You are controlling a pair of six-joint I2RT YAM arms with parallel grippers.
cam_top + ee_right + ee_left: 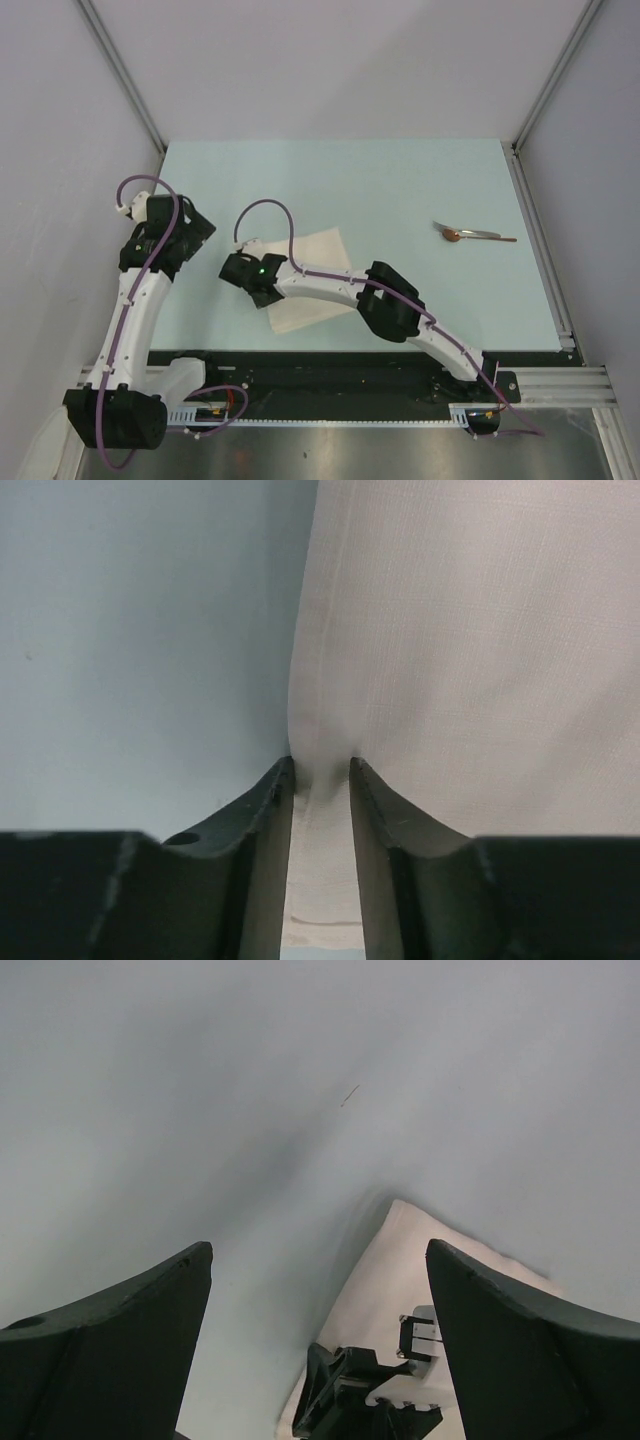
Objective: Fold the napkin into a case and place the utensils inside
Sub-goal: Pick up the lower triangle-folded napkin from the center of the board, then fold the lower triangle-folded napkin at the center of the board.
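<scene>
Step in hand: the first fold appears to be starting; the sheet is lying as one flat layer and no case is formed yet.
Napkin position: the napkin (322, 252) is lying tilted on the table (400, 190), left of centre, partly under the right arm (400, 310).
Right gripper: the right gripper (320, 780) is standing with its jaws narrowly apart, pinching a raised ridge of the napkin's left edge between them.
Left gripper: the left gripper (318, 1260) is hovering with its jaws fully spread, holding nothing, high and to the left of the napkin's left corner.
Grip advice: one layer only should be sitting deep between the pads; a shallow pinch is likely to slip once the cloth is lifted.
Fold advice: the edge should be travelling low and parallel to the opposite side, so that the crease is forming straight and the pouch is coming out narrow.
Spoon position: the spoon (478, 235) is lying well apart from the napkin, near the right side of the table, bowl pointing left.
Obstruction: the right arm is crossing the napkin's near half, so the carried edge risks draping over it.
Clearance: the left gripper is hovering well clear of the pinched edge; the two are unlikely to be colliding during the lift.
</scene>
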